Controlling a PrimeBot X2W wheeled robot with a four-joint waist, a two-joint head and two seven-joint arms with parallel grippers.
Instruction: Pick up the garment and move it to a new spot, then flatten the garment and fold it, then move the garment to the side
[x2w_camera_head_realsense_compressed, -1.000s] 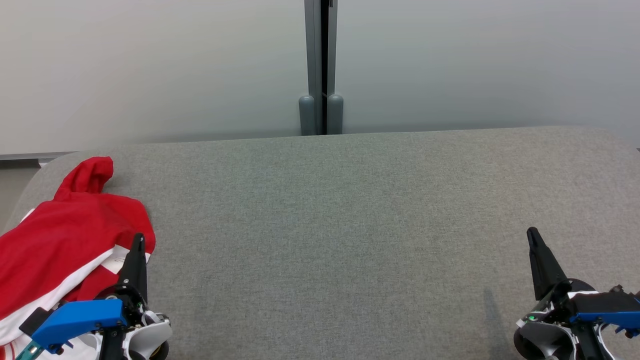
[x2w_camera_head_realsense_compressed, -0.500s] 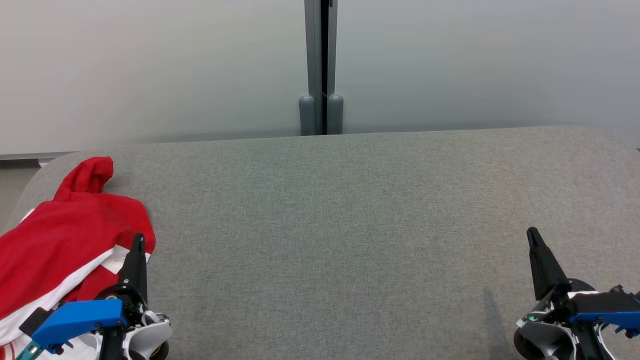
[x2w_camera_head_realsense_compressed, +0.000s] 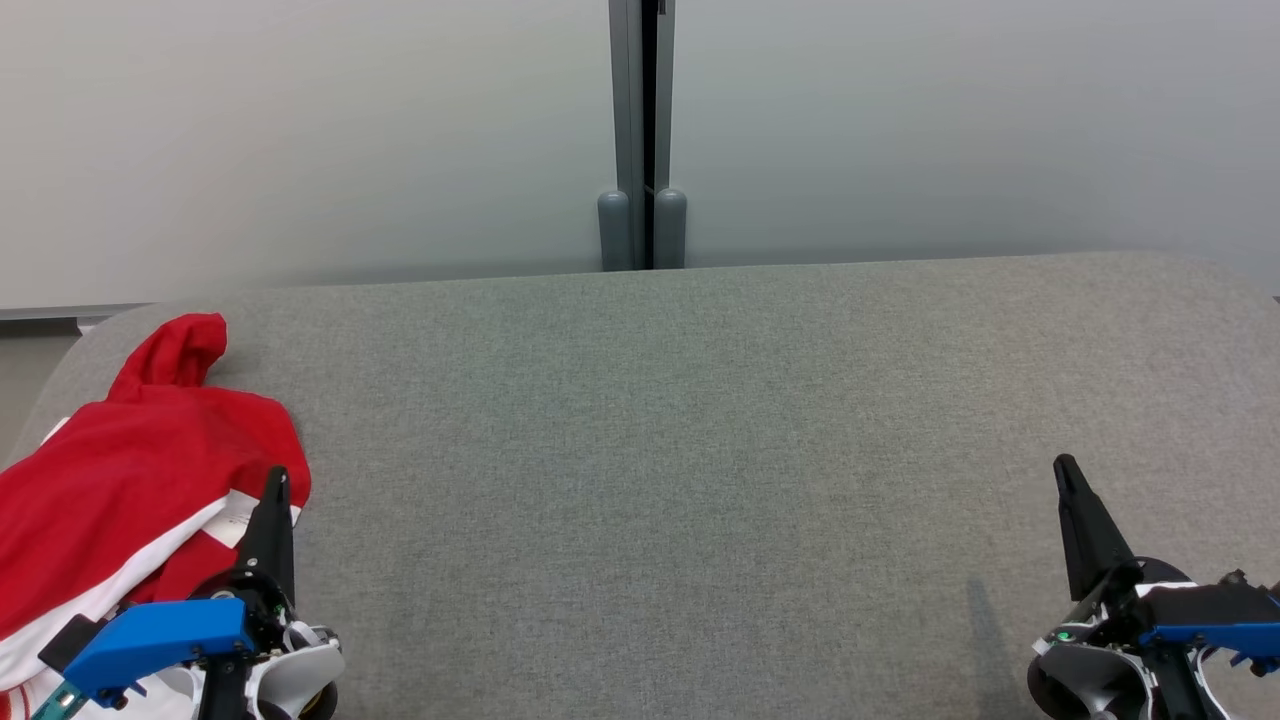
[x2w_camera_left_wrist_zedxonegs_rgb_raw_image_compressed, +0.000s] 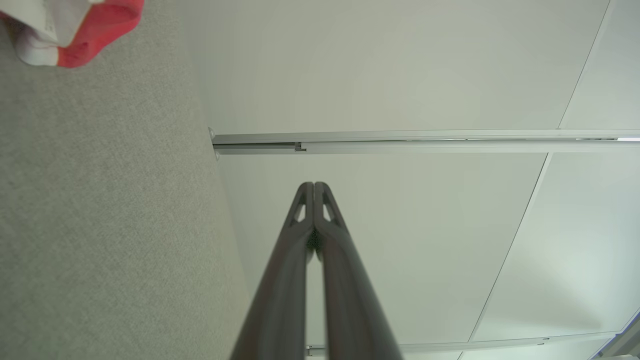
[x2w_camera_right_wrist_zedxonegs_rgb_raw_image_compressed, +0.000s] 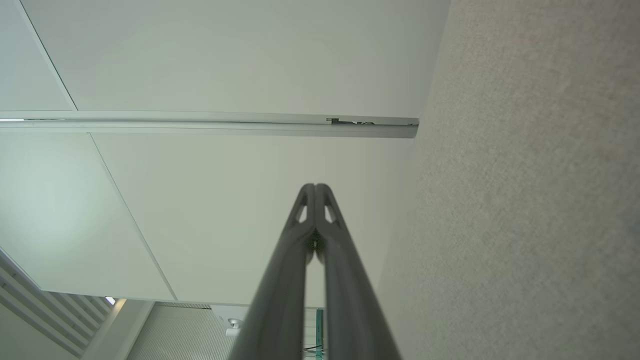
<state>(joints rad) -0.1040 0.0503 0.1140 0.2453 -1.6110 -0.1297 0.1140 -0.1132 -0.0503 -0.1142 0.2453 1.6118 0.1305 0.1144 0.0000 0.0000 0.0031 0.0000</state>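
Observation:
A red garment (x2w_camera_head_realsense_compressed: 110, 480) with white bands lies crumpled at the left end of the grey fabric surface (x2w_camera_head_realsense_compressed: 680, 450); its edge shows red and white at the top left of the left wrist view (x2w_camera_left_wrist_zedxonegs_rgb_raw_image_compressed: 75, 25). My left gripper (x2w_camera_head_realsense_compressed: 276, 480) stands shut at the lower left, its tip just over the garment's right edge, holding nothing. In the left wrist view its tips (x2w_camera_left_wrist_zedxonegs_rgb_raw_image_compressed: 313, 186) meet against the pale wall. My right gripper (x2w_camera_head_realsense_compressed: 1062, 465) is shut and empty at the lower right, far from the garment. Its tips (x2w_camera_right_wrist_zedxonegs_rgb_raw_image_compressed: 314, 187) touch in the right wrist view.
Pale wall panels rise behind the surface, joined by a grey post (x2w_camera_head_realsense_compressed: 642, 130) at the middle. The surface's far edge runs across the head view, and its left end rounds off near the garment. A wide stretch of grey fabric lies between the two grippers.

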